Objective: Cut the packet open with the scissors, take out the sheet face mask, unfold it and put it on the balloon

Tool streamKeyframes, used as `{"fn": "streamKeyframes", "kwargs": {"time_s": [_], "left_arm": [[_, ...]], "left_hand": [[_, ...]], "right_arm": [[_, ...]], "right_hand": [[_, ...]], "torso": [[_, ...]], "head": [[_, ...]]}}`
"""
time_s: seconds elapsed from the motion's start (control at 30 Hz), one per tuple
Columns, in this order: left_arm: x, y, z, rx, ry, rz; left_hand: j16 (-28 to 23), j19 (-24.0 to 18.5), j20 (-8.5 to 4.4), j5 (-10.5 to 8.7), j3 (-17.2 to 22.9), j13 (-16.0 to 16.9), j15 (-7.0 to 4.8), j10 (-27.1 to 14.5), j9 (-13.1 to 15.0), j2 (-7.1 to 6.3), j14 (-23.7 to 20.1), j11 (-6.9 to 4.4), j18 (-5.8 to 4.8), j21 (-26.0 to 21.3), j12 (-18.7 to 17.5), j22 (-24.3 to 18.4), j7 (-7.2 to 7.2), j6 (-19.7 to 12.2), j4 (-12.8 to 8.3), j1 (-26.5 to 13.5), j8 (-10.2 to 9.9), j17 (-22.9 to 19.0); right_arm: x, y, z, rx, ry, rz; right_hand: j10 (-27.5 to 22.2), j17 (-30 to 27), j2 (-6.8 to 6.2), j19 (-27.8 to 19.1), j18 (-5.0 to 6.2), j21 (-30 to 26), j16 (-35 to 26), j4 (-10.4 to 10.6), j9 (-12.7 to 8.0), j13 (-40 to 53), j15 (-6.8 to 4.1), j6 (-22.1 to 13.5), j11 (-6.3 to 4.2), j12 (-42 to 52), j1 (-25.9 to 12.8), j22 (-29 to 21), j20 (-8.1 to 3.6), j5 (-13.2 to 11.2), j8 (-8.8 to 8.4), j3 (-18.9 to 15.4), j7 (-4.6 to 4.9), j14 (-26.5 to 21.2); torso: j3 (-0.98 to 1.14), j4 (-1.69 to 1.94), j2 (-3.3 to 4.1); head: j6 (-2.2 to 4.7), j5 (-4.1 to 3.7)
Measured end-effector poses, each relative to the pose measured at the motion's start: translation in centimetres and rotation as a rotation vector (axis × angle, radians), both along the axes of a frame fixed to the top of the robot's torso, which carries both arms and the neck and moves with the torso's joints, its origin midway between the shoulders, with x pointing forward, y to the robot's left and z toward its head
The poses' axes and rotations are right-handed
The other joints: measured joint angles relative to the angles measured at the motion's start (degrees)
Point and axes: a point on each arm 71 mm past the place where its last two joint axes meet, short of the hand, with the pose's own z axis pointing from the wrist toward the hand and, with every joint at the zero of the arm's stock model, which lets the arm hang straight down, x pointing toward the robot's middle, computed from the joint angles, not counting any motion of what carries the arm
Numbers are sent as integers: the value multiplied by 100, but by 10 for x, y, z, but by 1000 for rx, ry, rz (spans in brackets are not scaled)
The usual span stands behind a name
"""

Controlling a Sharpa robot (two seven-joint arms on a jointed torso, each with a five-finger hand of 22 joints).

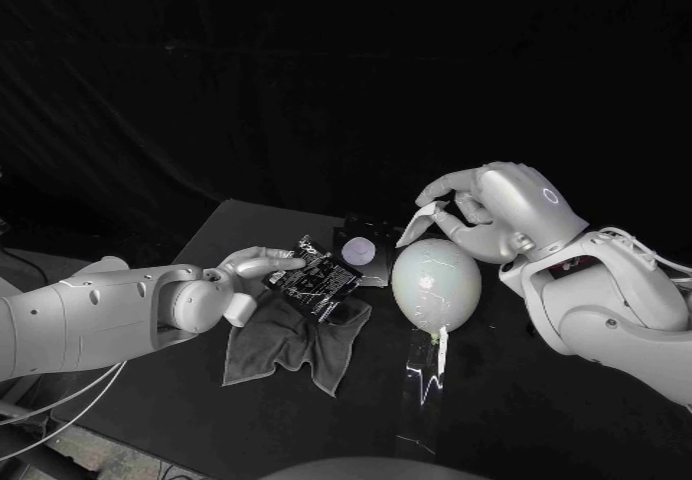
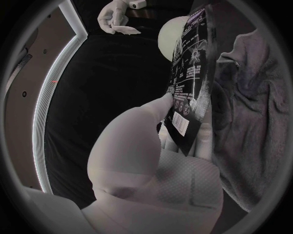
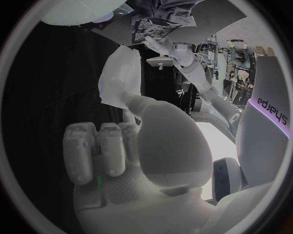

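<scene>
From the head view, the left hand (image 1: 245,275) grips the black packet (image 1: 320,280) by one end and holds it up over a crumpled grey cloth (image 1: 296,345), probably to keep the emptied wrapper out of the way. The packet's long axis slants from the hand down towards the balloon (image 1: 436,285). The right hand (image 1: 490,210) pinches the folded sheet mask (image 1: 427,222) just above the balloon's far, rounded end, apparently so it can be opened out there. The balloon's long axis runs away from the robot, with the narrow neck end nearer the robot. In the left wrist view, the packet (image 2: 189,83) rises out of that hand's closed fingers with its printed face showing and its free end aimed at the balloon (image 2: 170,36), the cloth (image 2: 253,112) hanging alongside. In the right wrist view, the mask (image 3: 119,78) is a pale, unopened flap clamped between the thumb and a finger, with the other fingers curled in. Its free edge points towards the balloon (image 3: 79,9), so unfolding looks like the step in hand.
</scene>
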Motion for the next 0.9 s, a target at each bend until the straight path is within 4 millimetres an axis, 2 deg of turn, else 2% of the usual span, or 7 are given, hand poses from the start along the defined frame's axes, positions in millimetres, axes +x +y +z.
{"fn": "streamKeyframes", "kwargs": {"time_s": [0.33, 0.57, 0.63, 0.7, 0.8, 0.83, 0.9], "left_arm": [[-14, 10, -18, 122, 35, 37], [-17, 14, -25, 260, 84, 28], [-18, 14, -26, 284, 92, 28], [-19, 14, -26, 307, 95, 26], [-18, 12, -25, 336, 88, 15], [-18, 11, -24, 345, 85, 10], [-18, 9, -23, 362, 73, -3]], "left_hand": [[-22, -66, -18, -10, -15, 9, 0, 0, -16, -9, 0, 0, 1, 73, 3, 49, -1, 0, -16, -9, 0, 11], [-46, -147, -20, -9, -14, 26, 6, 41, -37, -2, 34, -1, 0, 208, 25, 146, -21, 20, -18, -61, 0, 25], [-73, -160, -25, -4, 132, 36, 5, 41, -39, -32, 34, -2, 0, 218, 26, 152, -21, 20, -164, -105, 0, 25], [-145, -250, 1, 6, 132, 31, -2, 2, -71, -64, 42, 35, 1, 223, 26, 165, 11, -14, -164, -155, -3, 21], [-297, -445, 94, 29, 135, -46, -107, -202, -138, -154, 0, 118, 3, 242, -96, 184, 86, -144, -165, -251, -100, -30], [-368, -559, 145, 29, 369, -86, -115, -336, -168, -191, -75, 149, 4, 243, -173, 190, 123, -232, -399, -340, -148, -59], [-454, -725, 250, 29, 566, -177, -42, -550, -209, -256, -255, 213, 21, 192, -308, 192, 151, -345, -559, -408, -183, -89]], "right_arm": [[2, -3, -1, -2, 6, -7], [2, -4, -1, -6, 11, -9], [2, -4, -2, -7, 12, -10], [2, -4, -2, -8, 13, -10], [3, -4, -2, -10, 15, -11], [3, -4, -2, -10, 16, -11], [3, -4, -2, -12, 17, -11]], "right_hand": [[0, 4, 0, 0, 0, 18, 8, 0, 4, -2, 0, 0, 0, 8, 0, 0, 0, -1, -3, 0, 0, 0], [0, 4, 0, 0, 0, 17, 8, 0, 5, -5, 0, 0, 0, 9, 0, 2, 0, -1, -10, 0, 1, 0], [0, 3, 0, 0, 0, 17, 8, 0, 6, -5, 0, 0, 0, 9, 0, 2, 0, -1, -11, -1, 1, 0], [0, 3, 0, 0, 0, 17, 7, 0, 7, -4, 0, 0, 0, 9, 0, 3, 0, -1, -20, -1, 1, 0], [0, 0, 0, 0, 0, 17, 5, 1, 7, -2, 0, 0, 0, 9, 0, 3, 0, -1, -22, 0, 1, 0], [0, -1, 0, 0, 0, 17, 4, 9, 7, -1, 0, 0, 0, 8, 0, 3, 0, -1, -26, 8, 1, 0], [0, -1, 0, -1, 0, 17, 4, 16, 7, -1, 0, 0, 0, 8, 0, 3, 0, -2, -27, 15, 1, 0]], "torso": [[-7, -3, 5], [-5, -10, 8], [-4, -10, 9], [-4, -10, 9], [-3, -9, 9], [-3, -8, 9], [-3, -7, 9]], "head": [[-110, 42], [-148, 58], [-157, 58], [-163, 57], [-176, 49], [-180, 48], [-188, 46]]}}
